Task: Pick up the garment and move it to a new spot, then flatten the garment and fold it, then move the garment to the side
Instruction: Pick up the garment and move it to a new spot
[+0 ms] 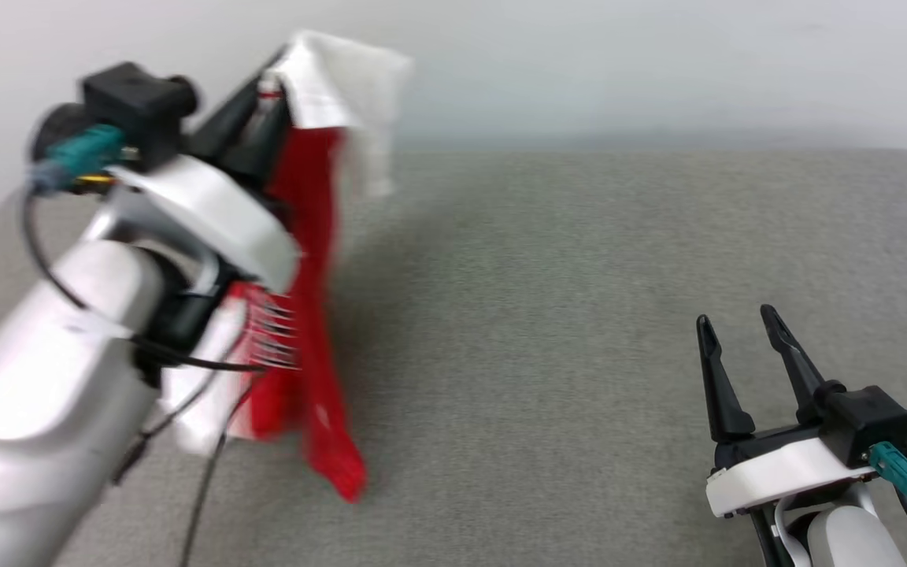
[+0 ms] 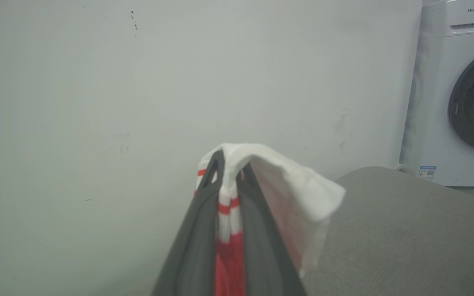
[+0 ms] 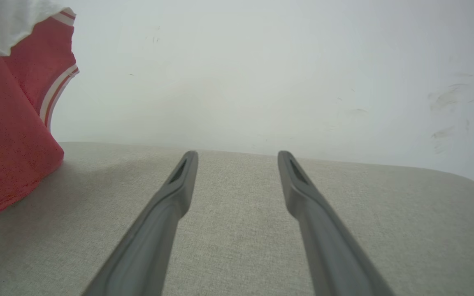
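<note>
Left gripper: raised high at the left of the head view, pale forearm filling the lower left corner; blurred there.
Left fingers: pressed together on a bunch of white sleeve cloth and red-white striped trim, the fabric pinched between them and spilling over the tips.
Jersey shirt: red with white sleeves, hanging from the left gripper in a long narrow drape; white sleeve at the top, red body trailing down to a point at the bottom.
Shirt's lowest tip: close above or on the desk; cannot tell which, owing to blur.
Shirt in the right wrist view: at the left edge, red body with a striped sleeve edge, white cloth above.
Shirt in the left wrist view: white flap folded over to the right of the fingers.
Right gripper: low at the lower right of the head view, well apart from the shirt, raised well above the desk.
Right fingers: spread wide, nothing between them.
Desk: covered in grey woven fabric, with rounded corners.
Wall: pale, with faint scuffs, just behind the desk.
Washing machine: white front-loader with a dark round door, beyond the desk's far corner.
</note>
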